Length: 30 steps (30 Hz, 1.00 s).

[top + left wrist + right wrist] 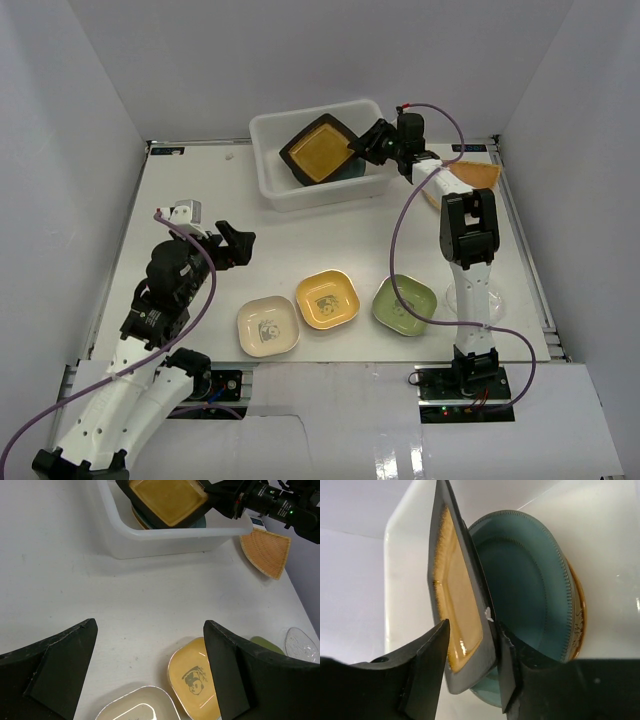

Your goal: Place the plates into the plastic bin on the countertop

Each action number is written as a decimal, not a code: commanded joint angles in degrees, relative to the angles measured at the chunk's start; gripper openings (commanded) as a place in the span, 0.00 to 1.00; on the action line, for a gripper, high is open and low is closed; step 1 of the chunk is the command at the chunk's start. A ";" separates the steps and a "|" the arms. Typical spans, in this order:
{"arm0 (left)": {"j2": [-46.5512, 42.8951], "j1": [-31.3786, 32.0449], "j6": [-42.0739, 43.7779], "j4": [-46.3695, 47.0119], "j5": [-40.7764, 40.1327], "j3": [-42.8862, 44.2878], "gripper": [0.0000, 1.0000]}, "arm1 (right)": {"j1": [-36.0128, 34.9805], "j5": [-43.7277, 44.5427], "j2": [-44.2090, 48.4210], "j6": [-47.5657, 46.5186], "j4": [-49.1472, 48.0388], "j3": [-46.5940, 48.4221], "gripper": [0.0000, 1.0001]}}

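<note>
Dark rectangular plate (462, 605) between the right jaws: glossy amber glaze inside a dull charcoal rim. Just behind it, teal plate (530, 585): smooth, softly glazed, with a beaded edge. Plastic bin (320, 193) around both: smooth, translucent white. Jaws: matt black plastic. Off to one side of them, fan-shaped plate (265, 552): woven-textured orange. Surface (60, 580): matt white.

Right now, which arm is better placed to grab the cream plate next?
Left. The left gripper hangs open close to the cream plate, while the right gripper is at the plastic bin, jaws either side of the dark plate.
</note>
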<state>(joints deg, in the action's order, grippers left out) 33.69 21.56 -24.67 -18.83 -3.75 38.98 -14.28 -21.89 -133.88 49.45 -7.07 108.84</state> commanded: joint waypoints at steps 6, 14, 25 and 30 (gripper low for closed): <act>-1.61 0.24 0.32 0.72 1.11 0.04 0.98 | -0.66 5.44 5.04 -7.96 1.96 0.94 0.67; -3.63 0.59 0.23 0.55 0.94 -0.05 0.98 | -3.12 17.57 5.04 -24.91 13.30 7.70 0.89; -5.92 1.64 0.58 -0.07 0.06 -0.05 0.98 | -4.53 29.55 8.02 -39.53 16.30 8.94 0.95; -7.06 2.26 0.76 -0.42 -0.38 -0.05 0.98 | -0.14 27.42 22.32 -26.65 10.96 -6.04 0.91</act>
<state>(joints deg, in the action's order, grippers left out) 27.62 23.31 -24.47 -19.05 -3.64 38.98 -18.24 4.54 -123.50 15.51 9.04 109.86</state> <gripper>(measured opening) 0.977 0.934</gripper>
